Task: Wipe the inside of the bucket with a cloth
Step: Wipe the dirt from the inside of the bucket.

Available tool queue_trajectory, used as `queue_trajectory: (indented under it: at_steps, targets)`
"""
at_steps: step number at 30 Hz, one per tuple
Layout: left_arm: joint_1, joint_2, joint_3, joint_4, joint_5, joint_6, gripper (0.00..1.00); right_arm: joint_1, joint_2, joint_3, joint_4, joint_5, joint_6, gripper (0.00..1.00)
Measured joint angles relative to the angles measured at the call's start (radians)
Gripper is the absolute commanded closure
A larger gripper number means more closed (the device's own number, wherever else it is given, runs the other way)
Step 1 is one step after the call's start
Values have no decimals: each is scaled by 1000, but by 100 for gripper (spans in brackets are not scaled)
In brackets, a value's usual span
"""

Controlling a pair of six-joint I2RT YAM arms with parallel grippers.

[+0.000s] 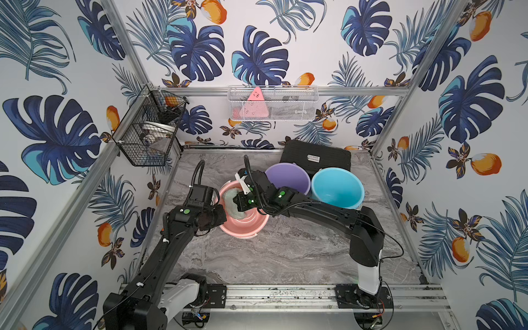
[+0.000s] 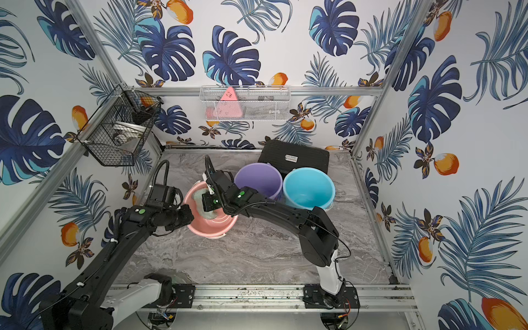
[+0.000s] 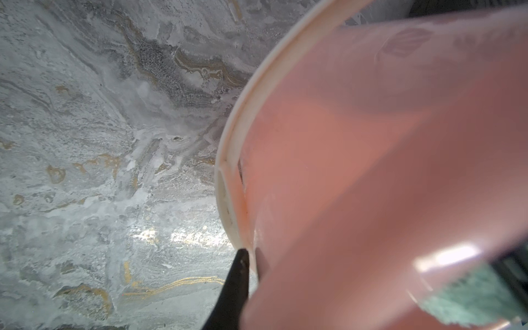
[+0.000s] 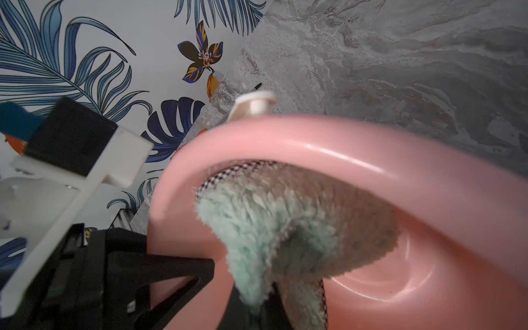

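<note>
- cloth (image 4: 285,228) — fluffy pale grey-green pile, checked trim along one edge; bunched inside pink bucket (image 1: 251,221), against its inner wall
- right pincer (image 4: 257,304) closed on a cloth fold
- left pincer (image 3: 251,254) clamped across bucket rim — bucket on marbled tabletop (image 1: 285,251)

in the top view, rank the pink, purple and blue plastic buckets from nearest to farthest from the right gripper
1. Pink plastic bucket, left of the other two: the right gripper is inside it, shut on the fuzzy pale green cloth.
2. Purple plastic bucket, in the middle, toward the back wall.
3. Light blue plastic bucket, farthest right, beside the purple one.
</note>
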Motion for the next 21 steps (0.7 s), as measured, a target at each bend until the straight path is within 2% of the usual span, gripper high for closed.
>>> queue_trajectory:
  at_steps: [11, 21]
  targets:
    - [1, 19, 34, -1, 23, -3, 100, 3, 50, 18, 41, 21, 9, 100]
    - [4, -2, 12, -8, 14, -20, 100, 18, 132, 35, 158, -83, 21, 100]
